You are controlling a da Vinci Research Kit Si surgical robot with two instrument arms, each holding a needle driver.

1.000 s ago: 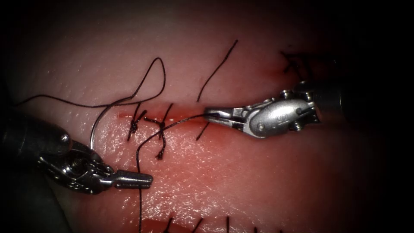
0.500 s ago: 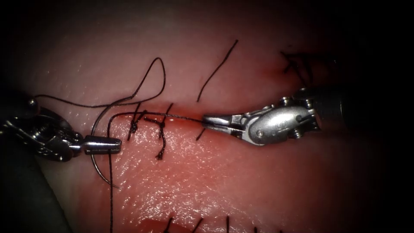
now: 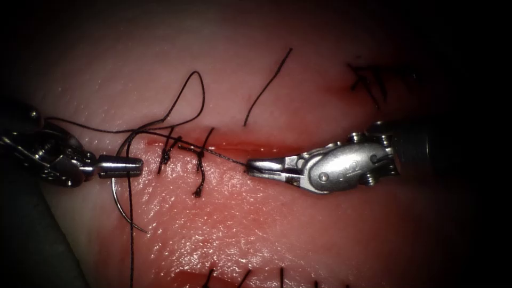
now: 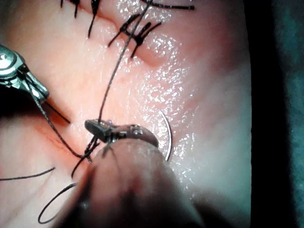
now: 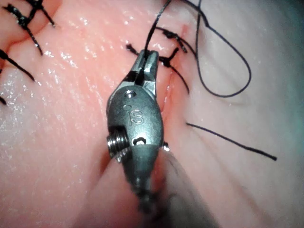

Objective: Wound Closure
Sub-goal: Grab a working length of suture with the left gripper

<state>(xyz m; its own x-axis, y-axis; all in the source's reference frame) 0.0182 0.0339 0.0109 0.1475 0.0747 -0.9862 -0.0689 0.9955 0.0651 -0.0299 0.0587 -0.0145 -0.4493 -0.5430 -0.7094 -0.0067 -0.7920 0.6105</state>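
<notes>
My left tool (image 3: 136, 166) (image 4: 92, 126) is at the left end of the cut (image 3: 277, 145), its jaws shut on the black thread (image 3: 213, 153) that crosses them near the tip. From there the thread runs right to my right tool (image 3: 250, 165) (image 5: 149, 57), whose jaws are shut on it at the cut, and down out of the picture. The curved needle (image 3: 114, 194) (image 4: 167, 137) lies loose on the tissue (image 3: 298, 229) behind the left tool's jaws, held by neither tool. I cannot tell whether its point is in the tissue.
Two knotted stitches (image 3: 198, 157) (image 3: 165, 156) cross the cut between the tools. A loose thread tail (image 3: 266, 85) lies above the cut, and a thread loop (image 3: 200, 85) above the stitches. Older dark stitches (image 3: 368, 80) sit at the upper right. Red fluid wets the cut.
The left tool has moved up and left from below the stitches to the cut's left end, carrying the thread leftward. The right tool has dropped slightly. The needle has stayed in place.
</notes>
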